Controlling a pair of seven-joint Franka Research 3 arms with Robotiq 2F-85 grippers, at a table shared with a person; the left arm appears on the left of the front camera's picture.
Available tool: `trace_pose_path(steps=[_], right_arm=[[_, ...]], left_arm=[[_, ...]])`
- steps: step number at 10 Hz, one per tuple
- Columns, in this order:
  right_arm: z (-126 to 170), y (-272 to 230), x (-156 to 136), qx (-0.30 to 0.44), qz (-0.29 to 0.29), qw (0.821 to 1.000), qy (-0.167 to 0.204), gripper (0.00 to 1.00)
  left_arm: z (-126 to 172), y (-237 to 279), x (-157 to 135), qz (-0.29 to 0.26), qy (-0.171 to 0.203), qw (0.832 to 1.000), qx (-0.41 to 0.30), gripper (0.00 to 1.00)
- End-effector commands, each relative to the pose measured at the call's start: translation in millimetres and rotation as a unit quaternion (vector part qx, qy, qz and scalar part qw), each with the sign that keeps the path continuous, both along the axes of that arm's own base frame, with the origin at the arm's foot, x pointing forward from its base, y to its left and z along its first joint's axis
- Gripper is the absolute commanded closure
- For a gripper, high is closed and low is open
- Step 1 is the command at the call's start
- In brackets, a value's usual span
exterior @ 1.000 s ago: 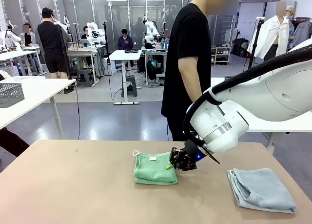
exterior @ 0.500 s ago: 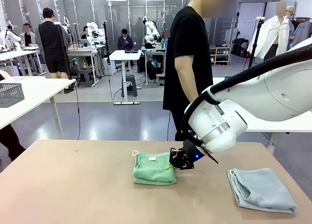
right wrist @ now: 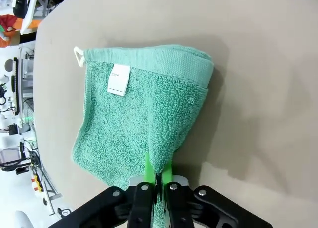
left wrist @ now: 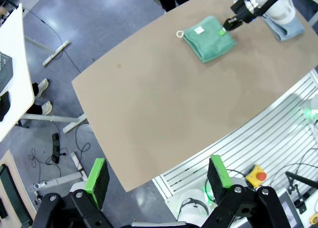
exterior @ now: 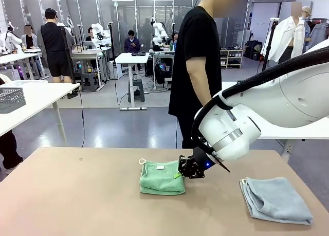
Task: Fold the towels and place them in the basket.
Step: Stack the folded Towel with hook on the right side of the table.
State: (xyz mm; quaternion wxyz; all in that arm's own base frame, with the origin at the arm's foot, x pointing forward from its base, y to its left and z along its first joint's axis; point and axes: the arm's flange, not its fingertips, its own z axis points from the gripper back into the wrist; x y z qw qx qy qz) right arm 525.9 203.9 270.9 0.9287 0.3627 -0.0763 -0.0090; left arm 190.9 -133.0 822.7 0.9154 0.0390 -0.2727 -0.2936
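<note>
The right gripper is pinched tight on the near edge of the green towel — folded, lying mid-table, its white tag up. The blue-grey towel lies folded well apart, toward the right edge. The left gripper hangs high over the table's edge, fingers wide apart and empty.

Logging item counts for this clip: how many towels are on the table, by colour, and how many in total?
Green towel: 1, its edge pinched in the shut right gripper
Blue-grey towel: 1, folded, lying free
Total: 2
</note>
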Motion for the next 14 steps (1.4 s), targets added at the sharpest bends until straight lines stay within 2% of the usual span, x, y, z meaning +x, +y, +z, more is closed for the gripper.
trace_pose_path(steps=[1,4,7,9,12,14], right_arm=[[0.7,0.6,-0.1,0.000,0.000,1.000,-0.001,0.95],[84.8,-3.7,-13.9,-0.045,0.027,0.996,-0.072,0.95],[131.4,-22.6,-25.5,-0.107,0.055,0.986,-0.117,0.95],[164.4,-46.8,-36.4,-0.152,0.082,0.975,-0.137,0.95],[206.1,-105.3,-63.2,-0.163,0.126,0.967,-0.150,0.95],[210.8,-135.9,-84.8,-0.166,0.131,0.966,-0.152,0.95]], left_arm=[[2.4,-0.3,-0.6,0.001,-0.001,1.000,0.003,0.00],[2.4,-0.3,-0.6,0.001,-0.001,1.000,0.003,0.00],[2.4,-0.3,-0.6,0.001,-0.001,1.000,0.003,0.00],[2.4,-0.3,-0.6,0.001,-0.001,1.000,0.003,0.00],[2.4,-0.3,-0.6,0.001,-0.001,1.000,0.003,0.00],[2.4,-0.3,-0.6,0.001,-0.001,1.000,0.003,0.00]])
